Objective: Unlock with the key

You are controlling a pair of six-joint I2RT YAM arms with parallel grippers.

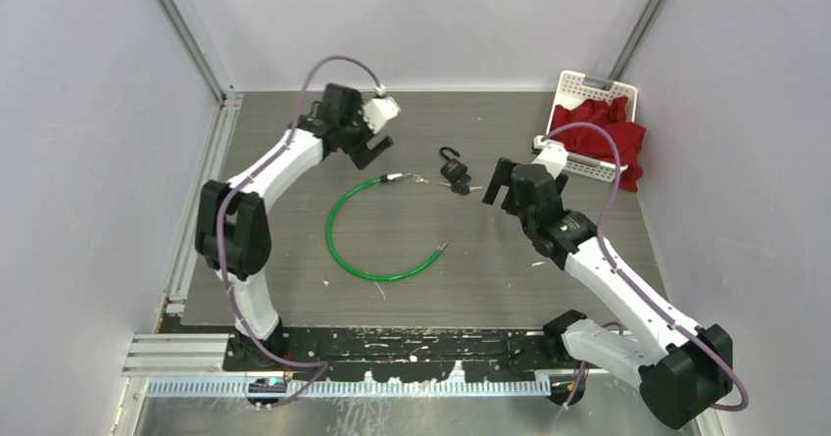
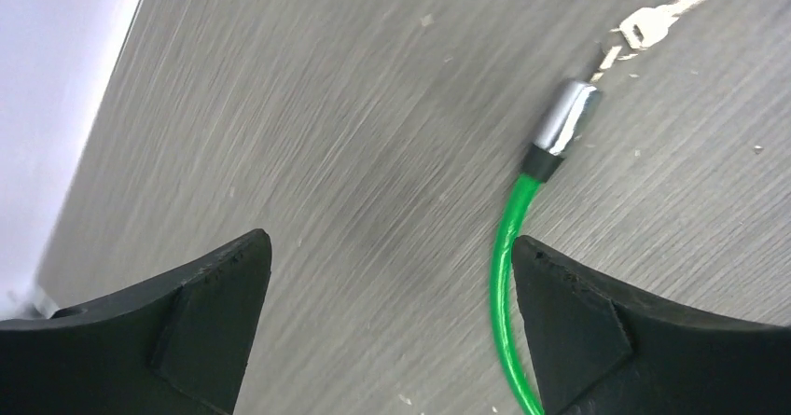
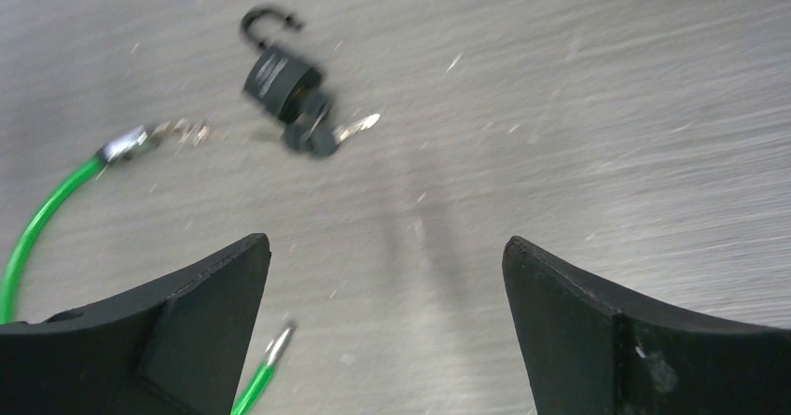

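A small black padlock (image 1: 454, 170) lies on the table with its shackle swung open and a black-headed key (image 1: 463, 188) in its keyhole; it also shows in the right wrist view (image 3: 277, 76). A green cable (image 1: 355, 257) curls on the table, its metal end (image 2: 564, 120) holding a silver key (image 2: 653, 25) with a second one hanging from it. My left gripper (image 1: 377, 149) is open and empty, above the cable's end. My right gripper (image 1: 496, 185) is open and empty, just right of the padlock.
A white tray (image 1: 598, 88) holding a red cloth (image 1: 600, 134) stands at the back right. The cable's other tip (image 3: 276, 344) lies near my right fingers. Aluminium rails run along the left edge and the front.
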